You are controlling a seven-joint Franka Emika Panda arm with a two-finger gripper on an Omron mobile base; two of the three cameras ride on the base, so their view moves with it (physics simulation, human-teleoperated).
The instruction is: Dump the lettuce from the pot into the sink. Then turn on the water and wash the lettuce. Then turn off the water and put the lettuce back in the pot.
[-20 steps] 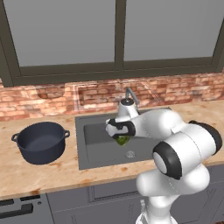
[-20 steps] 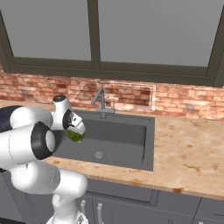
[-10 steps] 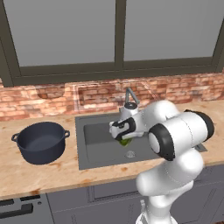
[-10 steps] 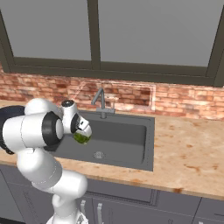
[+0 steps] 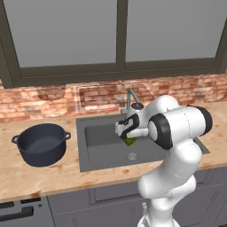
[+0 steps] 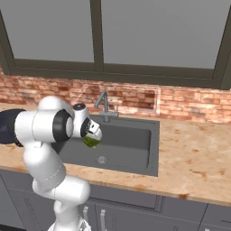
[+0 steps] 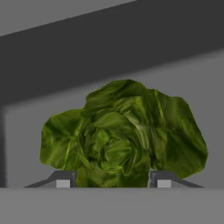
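Observation:
My gripper (image 5: 127,131) is shut on the lettuce (image 5: 129,141), a small ruffled green bunch that hangs above the sink (image 5: 101,133), a little over the round drain (image 5: 131,156). From the right base view the gripper (image 6: 94,134) holds the lettuce (image 6: 91,142) over the left part of the sink (image 6: 133,140). The hand view has the lettuce (image 7: 122,135) between the two fingertips (image 7: 64,180), with the dark basin behind it. The dark pot (image 5: 42,144) stands on the counter left of the sink, with nothing in it; it stands well clear of the arm.
A grey faucet (image 5: 131,98) rises at the sink's back edge, just behind the hand; the same faucet (image 6: 104,102) stands close above the gripper. A brick backsplash and a window run along the back. Speckled counter (image 6: 194,153) stretches right of the sink.
The hand has drifted a little to the right over the basin with the lettuce still in its grip, and the arm's elbow has swung round. The pot has not moved.

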